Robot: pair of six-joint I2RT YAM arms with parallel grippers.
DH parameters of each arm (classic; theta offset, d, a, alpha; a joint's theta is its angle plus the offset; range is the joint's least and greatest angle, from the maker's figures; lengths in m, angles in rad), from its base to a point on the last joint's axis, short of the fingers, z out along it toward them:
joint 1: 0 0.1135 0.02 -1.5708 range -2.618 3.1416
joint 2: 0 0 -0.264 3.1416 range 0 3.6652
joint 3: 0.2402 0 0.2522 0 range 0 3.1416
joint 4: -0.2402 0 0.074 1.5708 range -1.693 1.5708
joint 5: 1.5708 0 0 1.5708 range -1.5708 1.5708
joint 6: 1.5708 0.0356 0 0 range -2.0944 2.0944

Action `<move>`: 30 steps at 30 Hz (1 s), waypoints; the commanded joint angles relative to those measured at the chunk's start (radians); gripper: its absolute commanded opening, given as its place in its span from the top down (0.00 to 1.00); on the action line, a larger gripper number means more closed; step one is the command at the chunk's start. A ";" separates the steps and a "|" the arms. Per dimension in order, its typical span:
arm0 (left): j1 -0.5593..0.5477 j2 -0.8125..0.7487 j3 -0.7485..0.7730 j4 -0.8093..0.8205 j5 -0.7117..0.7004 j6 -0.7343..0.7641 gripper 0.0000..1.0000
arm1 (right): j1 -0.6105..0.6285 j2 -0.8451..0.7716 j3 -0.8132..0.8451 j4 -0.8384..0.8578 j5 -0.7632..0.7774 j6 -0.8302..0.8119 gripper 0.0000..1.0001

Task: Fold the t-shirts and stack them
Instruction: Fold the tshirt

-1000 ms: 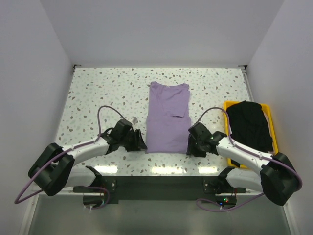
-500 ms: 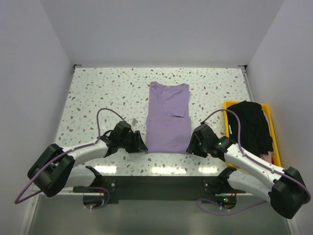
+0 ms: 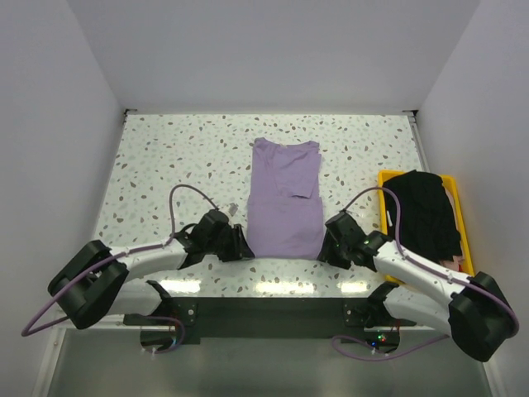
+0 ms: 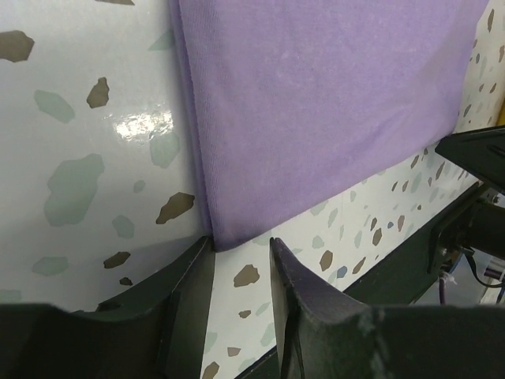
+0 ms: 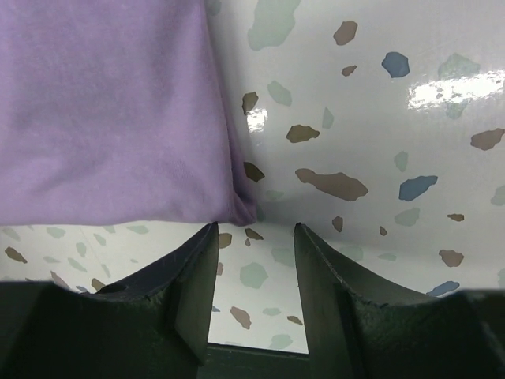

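The lavender t-shirt (image 3: 285, 198) lies flat in a long folded strip in the middle of the speckled table, sleeves folded in. My left gripper (image 3: 242, 251) is open at its near left corner (image 4: 225, 237), fingertips just short of the cloth. My right gripper (image 3: 326, 250) is open at its near right corner (image 5: 241, 207), the cloth just ahead of the tips. Neither holds anything. The black t-shirt (image 3: 421, 211) lies crumpled in the yellow bin (image 3: 459, 217) at the right.
The table's near edge and the dark mounting bar (image 3: 273, 314) lie just behind both grippers. Grey walls close in the left, right and far sides. Purple cables loop off both arms.
Both grippers have barely moved, staying beside the shirt's two near corners. The shirt has not moved.
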 commanded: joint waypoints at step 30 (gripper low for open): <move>-0.118 -0.148 -0.046 -0.231 -0.248 -0.072 1.00 | -0.008 0.106 0.024 0.043 -0.291 -0.174 1.00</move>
